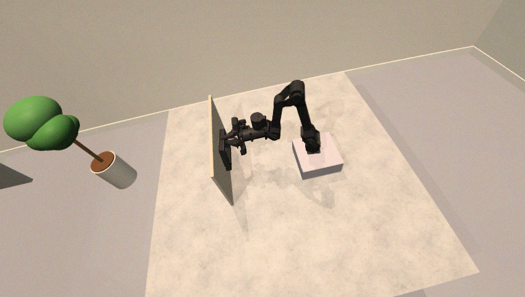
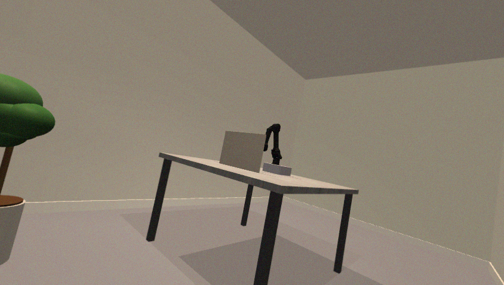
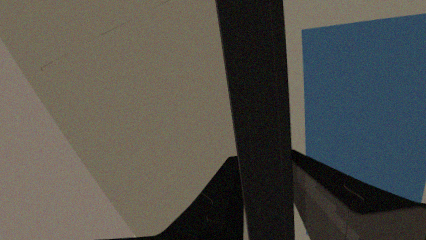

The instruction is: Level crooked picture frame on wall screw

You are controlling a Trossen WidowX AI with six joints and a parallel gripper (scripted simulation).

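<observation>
The dark picture frame (image 1: 225,158) hangs against the near face of the upright wall panel (image 1: 221,180) on the table. In the wrist view one dark bar of the frame (image 3: 257,100) runs top to bottom, leaning a little, with the blue picture (image 3: 365,100) to its right. My gripper (image 1: 227,138) (image 3: 260,162) reaches level from the arm to the frame's upper part and is shut on that bar, one finger on each side. The screw and the notched strip are hidden behind the frame. In the exterior view the panel's back (image 2: 242,149) hides the frame and the gripper.
The arm stands on a white base block (image 1: 324,161) (image 2: 277,168) to the right of the panel. The table (image 1: 331,239) (image 2: 307,185) has dark legs. A potted plant (image 1: 40,123) (image 2: 17,116) stands on the floor far to the left.
</observation>
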